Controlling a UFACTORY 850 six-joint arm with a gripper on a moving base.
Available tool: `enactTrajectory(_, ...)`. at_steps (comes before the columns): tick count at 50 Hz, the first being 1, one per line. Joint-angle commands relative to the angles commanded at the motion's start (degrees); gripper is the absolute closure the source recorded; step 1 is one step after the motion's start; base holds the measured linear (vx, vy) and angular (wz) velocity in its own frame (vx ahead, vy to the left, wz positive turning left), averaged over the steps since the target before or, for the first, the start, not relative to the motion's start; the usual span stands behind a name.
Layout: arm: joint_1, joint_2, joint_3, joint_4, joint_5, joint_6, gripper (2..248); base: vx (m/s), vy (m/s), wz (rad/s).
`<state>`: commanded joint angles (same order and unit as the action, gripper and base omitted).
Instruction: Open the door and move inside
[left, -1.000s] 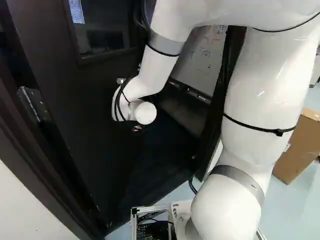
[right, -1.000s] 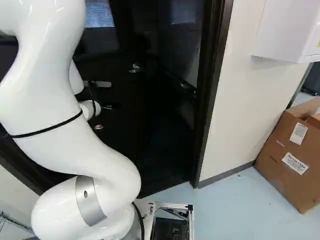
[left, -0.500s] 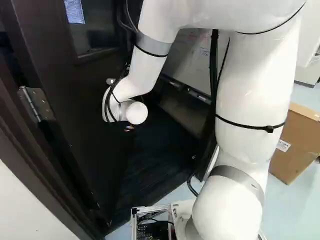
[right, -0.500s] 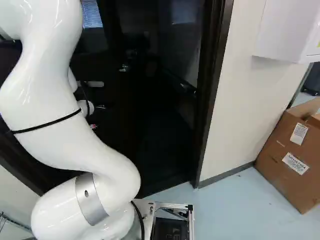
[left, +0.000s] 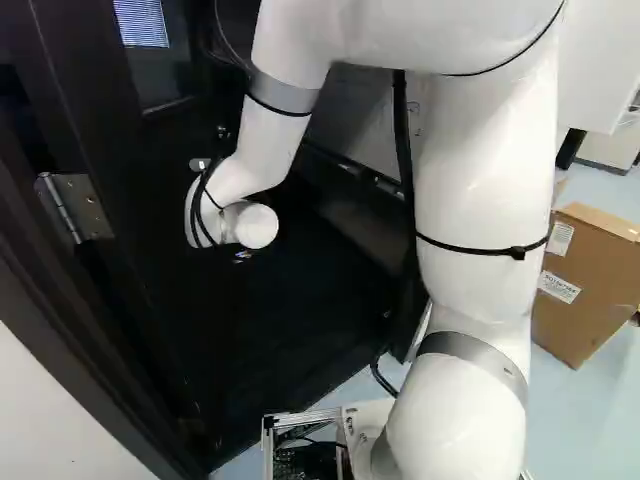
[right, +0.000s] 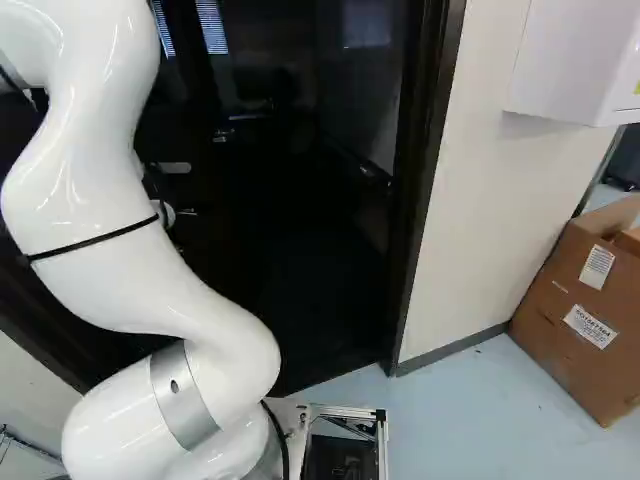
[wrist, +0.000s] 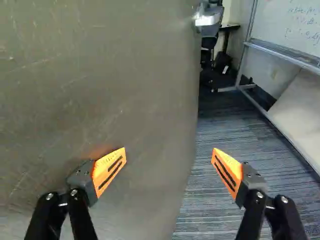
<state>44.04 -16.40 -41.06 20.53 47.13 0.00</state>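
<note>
2 orange pads (wrist: 109, 172) wide apart, jaws gripping nothing, probably because the door (wrist: 125, 90) only needs pushing. It's ajar ahead of the arm (left: 485, 180), likely to clear the way inside.

An office-like workplace was shown. Handwriting (wrist: 302, 15) had been put on a whiteboard (wrist: 280, 27), which was carried by a metal frame (wrist: 280, 55). The room beyond the door (wrist: 100, 75) was laid with dark, streaked carpet (wrist: 280, 170), while a smooth, pale floor (right: 470, 425) was seen on the near side. The door was fitted with a window (left: 178, 60), through which slatted blinds (left: 140, 22) could be seen. The plain, pale wall (right: 500, 200) was edged at its foot with a dark baseboard (right: 455, 348). A labelled cardboard box (right: 580, 365) was seen near that wall, on the floor.
</note>
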Motion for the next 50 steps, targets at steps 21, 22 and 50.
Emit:
enactTrajectory(21, 1.49, -2.01, -2.42, -3.42, 0.0, 0.0, 3, 0.0, 0.0, 0.0)
enactTrajectory(22, 1.55, -2.09, -2.52, -3.64, 0.0, 0.0, 3, 0.0, 0.0, 0.0)
enactTrajectory(50, 3.14, -4.53, -5.51, -11.42, 0.54, 0.0, 3, 0.0, 0.0, 0.0)
